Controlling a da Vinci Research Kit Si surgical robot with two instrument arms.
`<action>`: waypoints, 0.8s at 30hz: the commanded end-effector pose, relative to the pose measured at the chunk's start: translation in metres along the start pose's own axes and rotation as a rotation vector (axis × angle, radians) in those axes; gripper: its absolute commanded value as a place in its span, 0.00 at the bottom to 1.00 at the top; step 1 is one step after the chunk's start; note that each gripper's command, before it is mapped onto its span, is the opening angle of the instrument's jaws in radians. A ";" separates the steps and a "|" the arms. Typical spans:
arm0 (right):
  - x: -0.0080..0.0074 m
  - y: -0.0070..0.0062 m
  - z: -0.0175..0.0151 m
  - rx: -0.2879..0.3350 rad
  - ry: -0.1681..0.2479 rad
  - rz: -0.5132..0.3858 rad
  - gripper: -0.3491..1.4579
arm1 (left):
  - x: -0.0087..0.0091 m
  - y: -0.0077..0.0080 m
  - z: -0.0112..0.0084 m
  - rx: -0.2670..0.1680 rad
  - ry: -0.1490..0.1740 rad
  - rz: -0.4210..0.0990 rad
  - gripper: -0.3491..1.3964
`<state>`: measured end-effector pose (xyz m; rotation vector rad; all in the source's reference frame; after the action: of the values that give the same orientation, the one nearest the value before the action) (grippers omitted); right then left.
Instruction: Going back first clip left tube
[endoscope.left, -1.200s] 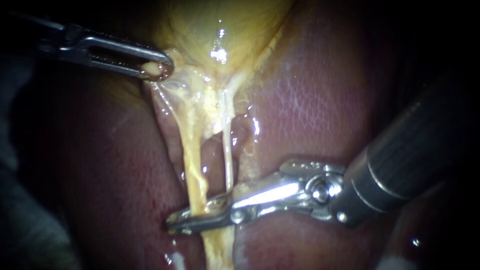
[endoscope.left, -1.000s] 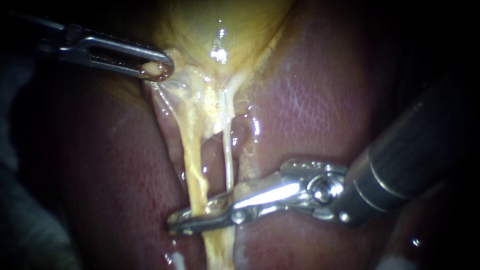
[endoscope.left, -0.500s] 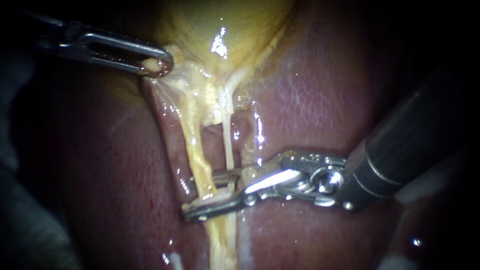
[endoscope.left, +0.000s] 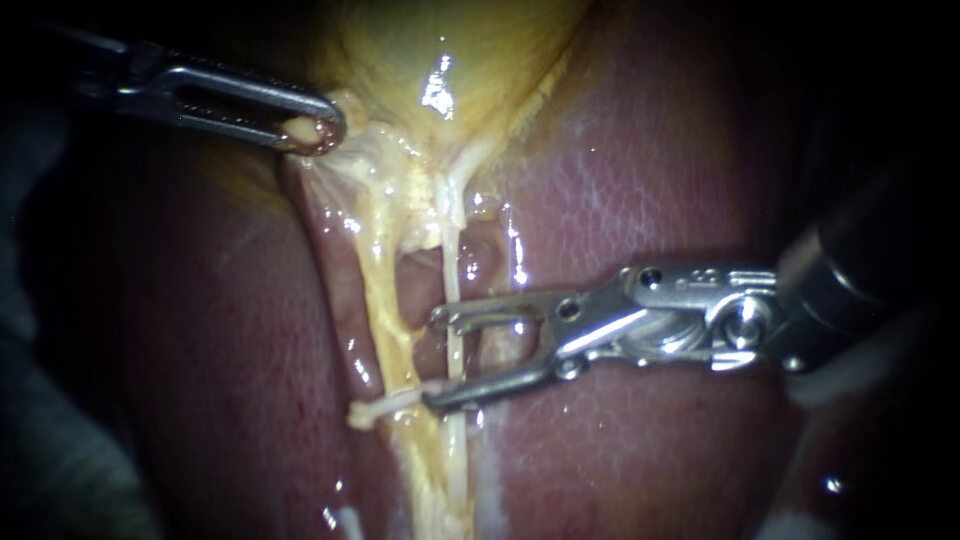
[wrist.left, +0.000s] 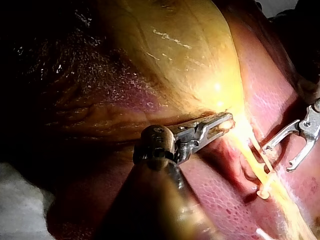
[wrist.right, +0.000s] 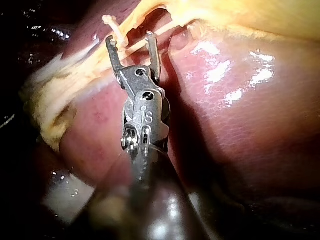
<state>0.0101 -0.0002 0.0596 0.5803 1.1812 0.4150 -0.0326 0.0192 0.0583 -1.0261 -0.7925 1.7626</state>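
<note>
My right instrument (endoscope.left: 437, 360) comes in from the right with its jaws open and nothing gripped. Just past its lower jaw a white clip (endoscope.left: 385, 407) sits across the thick yellow left tube (endoscope.left: 385, 310). The thin pale right tube (endoscope.left: 456, 285) runs across the gap between the open jaws. At the upper left my left instrument (endoscope.left: 312, 128) is shut on a fold of the gallbladder (endoscope.left: 440, 40) and holds it stretched. The right wrist view shows the open jaws (wrist.right: 129, 39) just short of the clip (wrist.right: 114, 29). In the left wrist view the clip (wrist.left: 263, 190) lies beyond my left instrument (wrist.left: 225, 122).
Wet reddish liver (endoscope.left: 640, 190) lies on both sides of the two tubes. Thin yellow-white membrane (endoscope.left: 400, 190) fans from the gallbladder's neck down to the tubes. In the left wrist view my right instrument (wrist.left: 278, 159) hangs open beside the tubes.
My right instrument's jaws have opened and drawn back to the right off the left tube, and a white clip now shows across it. My left instrument has kept its hold.
</note>
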 end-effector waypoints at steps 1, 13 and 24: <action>0.0000 0.0000 -0.0002 0.000 0.000 -0.008 0.47 | 0.0000 0.0000 -0.0001 -0.002 0.000 0.000 0.00; 0.0023 -0.0009 -0.0062 -0.045 -0.097 -0.188 0.47 | 0.0000 0.0000 -0.0001 -0.002 0.000 0.000 0.00; 0.0033 -0.0012 -0.0103 -0.062 -0.100 -0.216 0.47 | -0.0004 -0.0002 0.0009 0.004 0.004 0.002 0.00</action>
<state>0.0014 0.0029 0.0538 0.4112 1.1151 0.2338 -0.0334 0.0187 0.0591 -1.0298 -0.7864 1.7633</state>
